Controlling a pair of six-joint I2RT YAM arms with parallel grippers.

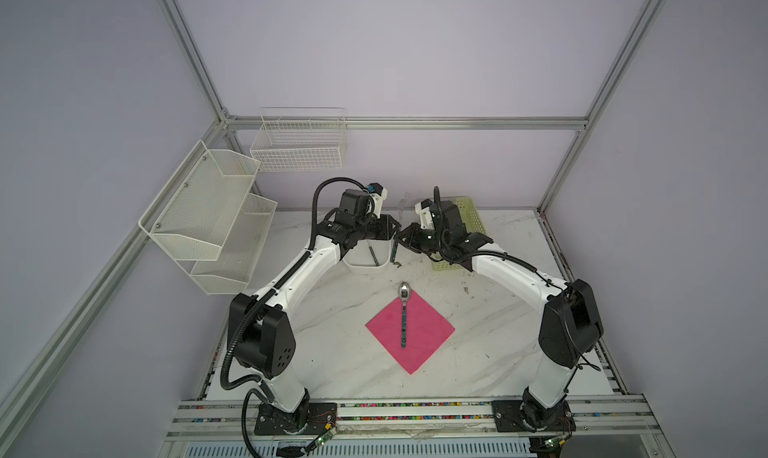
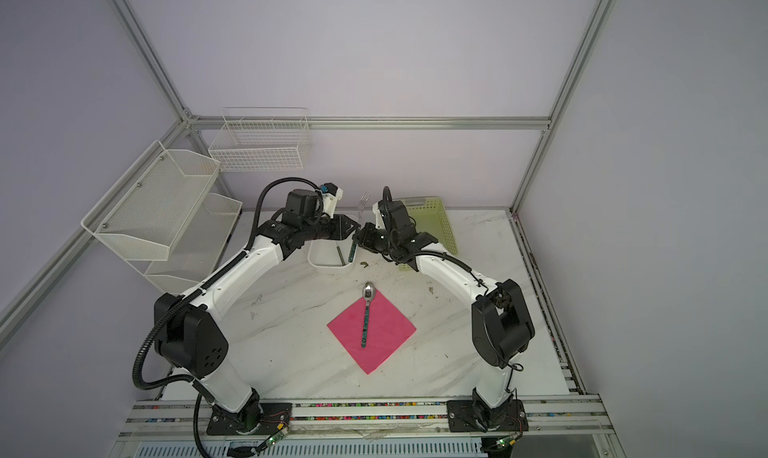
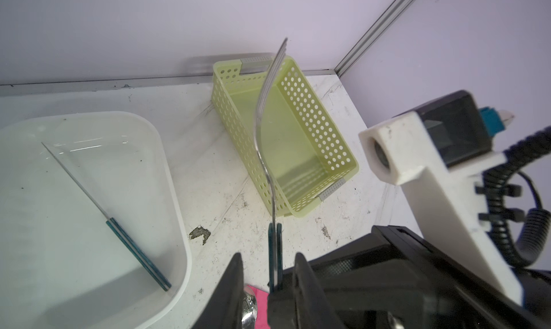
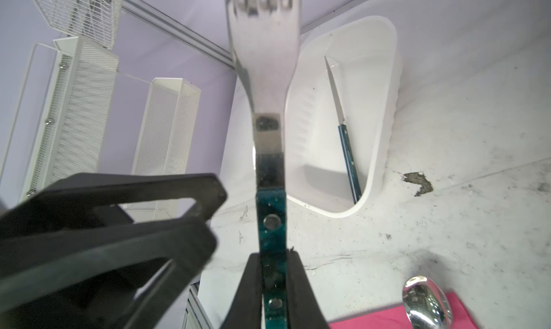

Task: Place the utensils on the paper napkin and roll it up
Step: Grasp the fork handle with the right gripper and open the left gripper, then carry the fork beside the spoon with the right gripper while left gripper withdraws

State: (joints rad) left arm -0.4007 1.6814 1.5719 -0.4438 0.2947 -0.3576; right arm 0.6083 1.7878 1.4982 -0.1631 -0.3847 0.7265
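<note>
The spoon [image 1: 404, 314] [image 2: 366, 314] lies along the pink paper napkin [image 1: 428, 335] [image 2: 388, 335], its bowl just past the far corner. Behind it, above the table, the fork [image 1: 393, 253] [image 2: 351, 252] stands upright, tines up. My right gripper [image 4: 272, 257] [image 1: 401, 239] is shut on the fork's [image 4: 265, 59] teal handle. My left gripper [image 3: 268, 257] [image 1: 390, 225] faces it with jaws open. The fork [image 3: 262, 127] handle stands between those jaws, with a gap on each side.
A white tub [image 1: 365, 265] [image 3: 176, 193] under the grippers holds a teal-handled knife [image 3: 131, 244] [image 4: 347, 151]. A pale green perforated basket [image 1: 471, 215] [image 3: 232, 118] sits at the back right. White mesh shelves [image 1: 208, 211] and a wire basket [image 1: 299, 144] hang on the left walls.
</note>
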